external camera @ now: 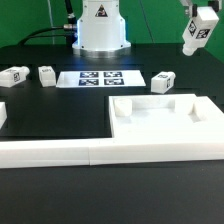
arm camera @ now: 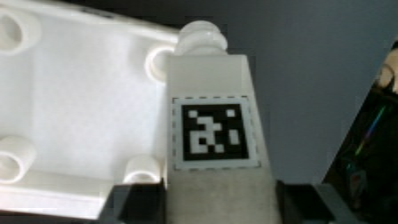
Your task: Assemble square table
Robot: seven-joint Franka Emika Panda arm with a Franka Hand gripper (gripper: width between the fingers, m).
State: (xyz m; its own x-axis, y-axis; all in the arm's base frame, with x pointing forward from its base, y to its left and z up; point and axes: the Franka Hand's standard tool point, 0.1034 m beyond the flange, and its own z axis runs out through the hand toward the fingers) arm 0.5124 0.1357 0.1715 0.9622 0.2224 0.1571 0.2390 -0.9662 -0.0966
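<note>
My gripper [external camera: 200,20] hangs high at the exterior view's upper right, shut on a white tagged leg [external camera: 197,38]. In the wrist view the leg [arm camera: 214,115] stands between the dark fingers [arm camera: 139,197], tag facing the camera, its rounded tip pointing away. Past it lies the square table's white slab [arm camera: 80,95], its round corner sockets showing. The slab [external camera: 165,128] rests at the exterior view's front right, well below the held leg. Loose legs lie on the black table: two [external camera: 12,76] [external camera: 46,75] at the exterior view's left and one [external camera: 163,81] behind the slab.
The marker board [external camera: 100,77] lies flat in front of the robot's white base [external camera: 100,30]. A long white border bar [external camera: 50,152] runs along the front edge, with another bar's end [external camera: 2,115] at the exterior view's left edge.
</note>
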